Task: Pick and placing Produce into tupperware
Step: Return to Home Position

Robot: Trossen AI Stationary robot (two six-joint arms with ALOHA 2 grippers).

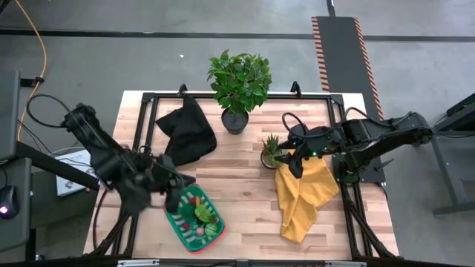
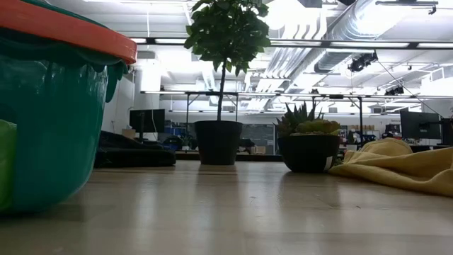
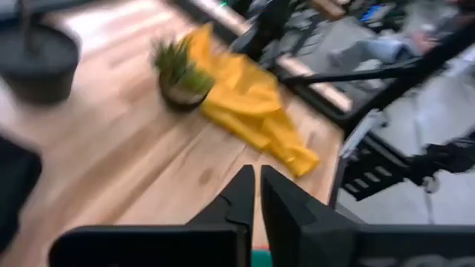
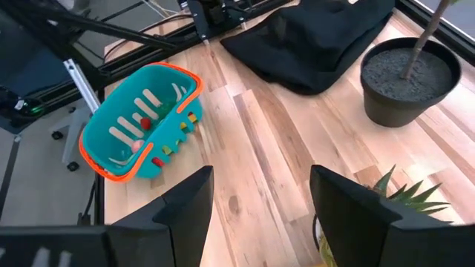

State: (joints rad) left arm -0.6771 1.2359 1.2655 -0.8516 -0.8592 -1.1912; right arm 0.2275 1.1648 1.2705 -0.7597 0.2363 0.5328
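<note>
the wooden table (image 1: 245,208) stood on grey floor (image 1: 111,59). left gripper (image 1: 174,196), pinched empty, hung over the tupperware (image 1: 183,226); right gripper (image 1: 297,165) gaped empty.

Wooden table (image 1: 245,200) — tupperware (image 2: 49,120), black cloth (image 1: 189,133), yellow cloth (image 1: 304,196), leafy plant (image 1: 239,81), spiky plant (image 1: 272,148)

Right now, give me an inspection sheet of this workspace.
Surface: table, bare wood, no spills seen.
Job's things: tupperware on the left arm's side; produce inside it, none seen loose.
Clutter: black cloth, yellow cloth, leafy plant, spiky plant.
Claws: left claw shut, empty, over the tupperware; right claw open, empty, by the spiky plant.
Cables: orange cable on the floor, left.
Surroundings: striped mat on the floor beyond the table.
</note>
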